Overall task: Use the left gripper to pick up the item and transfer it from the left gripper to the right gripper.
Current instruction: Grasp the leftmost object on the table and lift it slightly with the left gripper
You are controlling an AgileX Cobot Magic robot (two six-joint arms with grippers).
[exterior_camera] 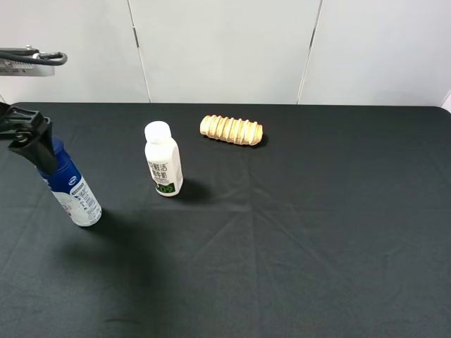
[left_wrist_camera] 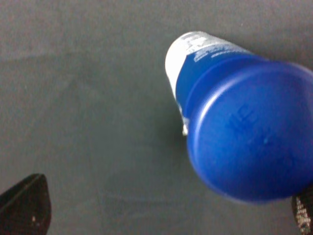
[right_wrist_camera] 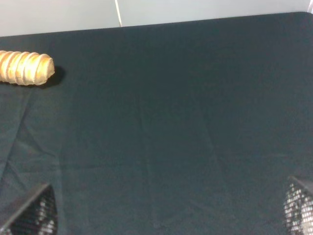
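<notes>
Three things sit on the black-clothed table (exterior_camera: 317, 232): the item (exterior_camera: 70, 186) far to the left, a shorter white bottle (exterior_camera: 163, 163) nearer the middle, and a ridged bread roll (exterior_camera: 231, 129) toward the back edge. The item carries a small white oval mark on its blue upper part and fine print on its white lower label, all too small to read. Its cap shows raised marks in the left wrist view, blurred beyond reading. The white bottle has dark characters and green print that I cannot make out either.

The left gripper (exterior_camera: 35, 148) is at the item's cap and hides part of it. From its wrist camera the fingers are spread wide, the cap just beside one and well apart from the other, so the pincer is released. The right gripper (right_wrist_camera: 166, 215) is out of the high view; its mesh-faced fingertips (right_wrist_camera: 34, 215) are cut off at the frame corners, spread wide over bare cloth. The right half of the table lies open.
</notes>
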